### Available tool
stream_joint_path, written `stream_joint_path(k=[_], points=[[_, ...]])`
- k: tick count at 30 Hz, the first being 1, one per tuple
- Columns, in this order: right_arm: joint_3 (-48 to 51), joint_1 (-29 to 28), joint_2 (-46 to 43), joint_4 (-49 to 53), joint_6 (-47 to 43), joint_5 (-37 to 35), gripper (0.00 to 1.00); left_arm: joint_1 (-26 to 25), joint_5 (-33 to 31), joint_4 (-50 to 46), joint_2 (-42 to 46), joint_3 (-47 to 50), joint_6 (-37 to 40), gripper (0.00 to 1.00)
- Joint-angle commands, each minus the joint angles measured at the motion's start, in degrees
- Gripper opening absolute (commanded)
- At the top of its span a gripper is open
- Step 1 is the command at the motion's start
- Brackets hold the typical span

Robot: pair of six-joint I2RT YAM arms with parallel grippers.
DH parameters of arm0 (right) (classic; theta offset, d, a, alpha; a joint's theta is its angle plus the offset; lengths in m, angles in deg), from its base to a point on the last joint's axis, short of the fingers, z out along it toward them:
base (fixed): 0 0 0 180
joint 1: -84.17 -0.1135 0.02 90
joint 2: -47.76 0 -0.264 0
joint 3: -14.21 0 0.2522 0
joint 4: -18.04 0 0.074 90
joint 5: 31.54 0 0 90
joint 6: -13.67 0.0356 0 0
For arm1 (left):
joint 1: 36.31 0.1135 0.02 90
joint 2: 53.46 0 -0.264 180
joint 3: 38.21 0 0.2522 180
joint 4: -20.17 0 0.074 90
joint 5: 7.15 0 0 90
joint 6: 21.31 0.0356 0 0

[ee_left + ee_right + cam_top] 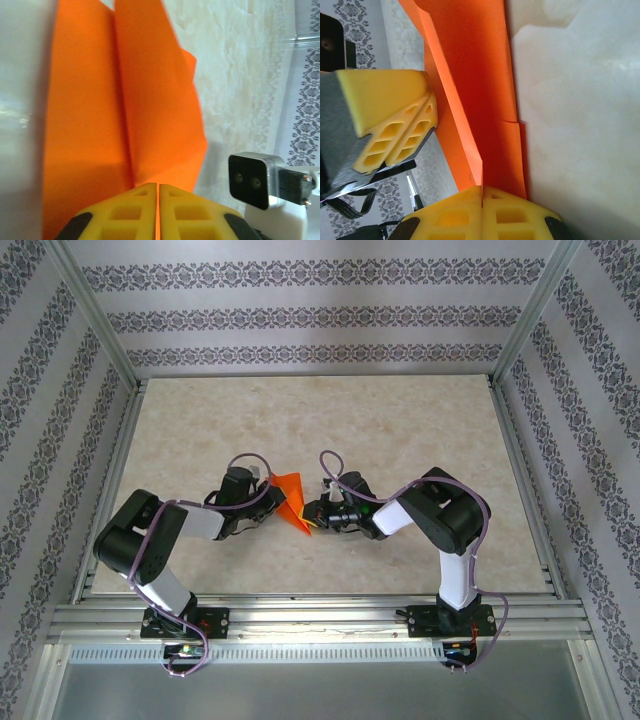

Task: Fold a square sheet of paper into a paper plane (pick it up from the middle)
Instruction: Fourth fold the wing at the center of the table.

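Overhead view, centre: left gripper (263,490), fingers pressed together, pinching left side of orange paper plane (291,496); plane sits between both arms over beige table (400,420); right gripper (314,512), fingers closed too, pinching plane's lower right end. Likely best: hold both pinches firm, pull evenly, guard centre crease. Plane's far end cut off in wrist views; contact with table unclear.
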Motion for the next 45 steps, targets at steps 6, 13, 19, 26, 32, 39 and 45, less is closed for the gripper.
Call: stream_joint_path(k=[6,13,19,26,32,39,45], points=[[2.13,0.93,0.36,1.62,1.07,-3.06,0.00,0.69,-0.53,-3.98,-1.06,1.04,0.36,0.05],[2.71,0.73,-0.42,1.67,1.67,-4.04,0.00,0.49,-0.82,-4.80,0.38,2.66,-0.60,0.05],[2.36,0.59,0.08,1.79,1.78,-3.93,0.00,0.51,-0.52,-4.32,0.51,3.12,-0.38,0.03],[2.73,0.58,0.49,1.63,2.83,-4.23,0.00,0.09,-1.53,-5.43,1.97,2.85,-0.61,0.03],[2.63,0.69,0.80,1.71,2.50,-3.71,0.00,0.05,-0.93,-5.60,4.99,0.76,1.47,0.06],[2.11,0.74,1.02,1.95,2.38,-2.99,0.00,0.15,2.38,-4.09,4.60,-3.00,3.97,0.06],[2.27,0.81,1.31,1.63,2.65,-2.81,0.00,0.17,4.95,-2.90,0.70,-6.52,4.72,0.06]])
